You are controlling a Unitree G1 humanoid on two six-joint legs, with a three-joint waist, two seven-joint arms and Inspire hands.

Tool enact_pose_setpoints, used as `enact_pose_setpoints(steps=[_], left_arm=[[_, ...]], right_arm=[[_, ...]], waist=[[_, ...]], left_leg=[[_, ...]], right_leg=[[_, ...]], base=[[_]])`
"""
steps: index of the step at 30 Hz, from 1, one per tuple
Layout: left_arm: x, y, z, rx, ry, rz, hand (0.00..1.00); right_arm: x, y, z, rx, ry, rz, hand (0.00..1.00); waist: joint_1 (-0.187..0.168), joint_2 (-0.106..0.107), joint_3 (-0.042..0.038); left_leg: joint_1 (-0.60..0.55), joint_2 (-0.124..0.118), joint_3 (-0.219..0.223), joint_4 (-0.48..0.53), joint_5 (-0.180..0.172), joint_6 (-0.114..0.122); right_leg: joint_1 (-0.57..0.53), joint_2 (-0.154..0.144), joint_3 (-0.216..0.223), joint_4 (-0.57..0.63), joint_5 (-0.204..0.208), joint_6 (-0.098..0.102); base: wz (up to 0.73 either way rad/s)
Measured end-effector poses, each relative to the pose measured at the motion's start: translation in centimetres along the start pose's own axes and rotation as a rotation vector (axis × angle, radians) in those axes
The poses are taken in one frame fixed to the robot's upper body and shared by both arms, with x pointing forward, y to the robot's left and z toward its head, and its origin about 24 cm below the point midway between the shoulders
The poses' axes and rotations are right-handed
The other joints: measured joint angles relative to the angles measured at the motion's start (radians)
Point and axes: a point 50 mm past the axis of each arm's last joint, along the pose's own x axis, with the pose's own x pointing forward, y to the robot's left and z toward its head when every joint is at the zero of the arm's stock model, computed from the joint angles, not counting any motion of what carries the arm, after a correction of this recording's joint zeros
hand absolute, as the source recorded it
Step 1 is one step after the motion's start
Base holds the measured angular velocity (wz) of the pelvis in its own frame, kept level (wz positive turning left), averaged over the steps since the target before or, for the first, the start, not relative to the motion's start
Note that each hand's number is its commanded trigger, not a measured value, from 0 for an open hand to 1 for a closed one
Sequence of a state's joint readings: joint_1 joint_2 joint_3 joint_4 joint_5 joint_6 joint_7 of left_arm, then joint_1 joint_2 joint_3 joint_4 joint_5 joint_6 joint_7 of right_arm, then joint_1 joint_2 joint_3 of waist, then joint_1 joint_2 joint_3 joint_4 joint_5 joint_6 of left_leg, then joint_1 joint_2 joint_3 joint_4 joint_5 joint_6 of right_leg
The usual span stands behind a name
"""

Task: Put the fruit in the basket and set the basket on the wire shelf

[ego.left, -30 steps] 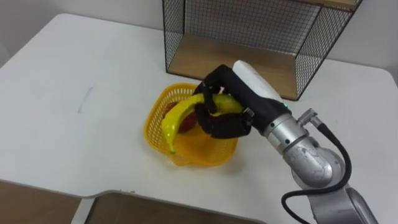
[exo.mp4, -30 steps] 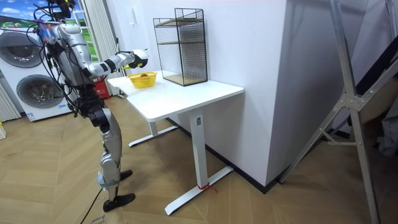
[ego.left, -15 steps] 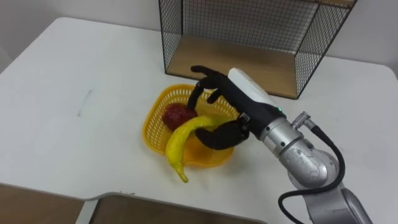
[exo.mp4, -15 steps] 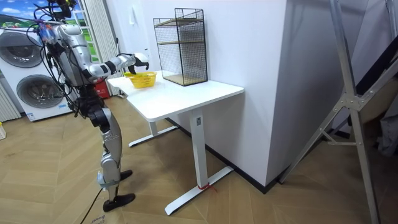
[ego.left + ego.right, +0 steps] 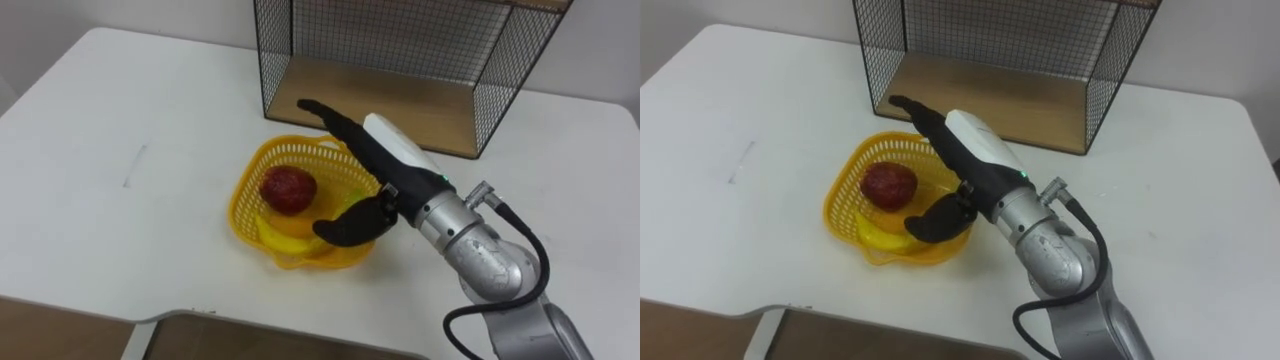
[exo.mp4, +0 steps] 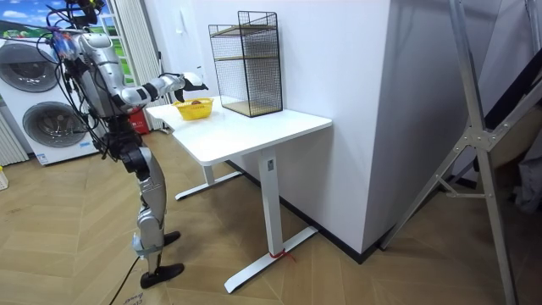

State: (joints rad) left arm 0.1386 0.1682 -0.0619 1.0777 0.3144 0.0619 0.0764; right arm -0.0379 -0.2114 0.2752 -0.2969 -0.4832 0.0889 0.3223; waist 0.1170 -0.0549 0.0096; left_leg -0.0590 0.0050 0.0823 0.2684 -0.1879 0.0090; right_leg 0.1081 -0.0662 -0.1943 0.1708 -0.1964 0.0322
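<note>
Surface: white, smooth, matt top with rounded corners; I had the robot standing at its long side, going by the room view.
Done: both fruits lay inside the yellow basket, so I judged the loading finished.
Left to do: the basket sat on the surface just in front of the wire shelf, not on it; gripping, lifting and placing it remained.
Basket: rounded-square plastic lattice with a wavy rim; it looked light and a little flexible to me.
Red fruit: rounded, dull-skinned, on the basket's left side.
Banana: curved, smooth yellow, low along the near wall, in front of the red fruit.
Right hand: black fingers stretched straight over the far rim, thumb spread wide by the near rim; it held nothing, and I could not tell whether the thumb touched the rim.
Wire shelf: thin black rod mesh, open at the front, with a flat wooden board as its floor.
</note>
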Motion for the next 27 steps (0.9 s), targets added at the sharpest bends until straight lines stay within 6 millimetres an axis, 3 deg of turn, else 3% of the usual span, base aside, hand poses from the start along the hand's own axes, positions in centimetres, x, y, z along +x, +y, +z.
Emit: enact_pose_setpoints(steps=[11,16,20,22,27], left_arm=[[0.0,-0.1,-0.4,0.001,0.017,0.002,0.00],[-0.1,-0.2,-0.8,-0.020,0.025,0.022,0.00],[-0.4,-0.6,-2.2,-0.040,0.060,0.026,0.00],[-0.7,-0.9,-3.2,-0.068,0.087,0.024,0.00],[-1.1,-1.1,-4.9,-0.154,0.128,0.031,0.00]], right_arm=[[0.0,-0.1,0.0,0.026,-0.008,-0.010,0.00],[-0.4,-1.8,-0.3,0.227,-0.052,-0.120,0.00],[-0.9,-3.3,-0.7,0.365,-0.087,-0.227,0.00],[-1.4,-4.4,-1.0,0.523,-0.133,-0.283,0.00],[-2.5,-6.4,-1.8,0.660,-0.184,-0.413,0.00]], waist=[[-0.006,-0.003,-0.0022],[-0.013,-0.007,-0.0030],[-0.035,-0.007,-0.0025],[-0.055,-0.003,-0.0005],[-0.066,0.015,0.0029]], left_leg=[[0.002,0.000,0.001,0.001,0.000,0.000],[0.003,-0.001,-0.001,0.001,0.000,0.001],[0.003,-0.001,-0.003,0.004,0.000,0.001],[0.003,-0.001,-0.005,0.006,0.000,0.001],[-0.003,0.004,-0.004,0.034,-0.009,0.002]], right_leg=[[0.003,0.000,0.000,0.000,0.000,0.000],[0.005,-0.001,0.000,0.000,0.000,0.000],[0.010,0.000,-0.001,0.000,0.000,0.000],[0.013,0.000,-0.006,-0.002,0.000,0.000],[0.014,0.002,-0.010,0.000,0.000,0.000]], base=[[0.00],[0.00],[0.02],[0.00],[-0.01]])
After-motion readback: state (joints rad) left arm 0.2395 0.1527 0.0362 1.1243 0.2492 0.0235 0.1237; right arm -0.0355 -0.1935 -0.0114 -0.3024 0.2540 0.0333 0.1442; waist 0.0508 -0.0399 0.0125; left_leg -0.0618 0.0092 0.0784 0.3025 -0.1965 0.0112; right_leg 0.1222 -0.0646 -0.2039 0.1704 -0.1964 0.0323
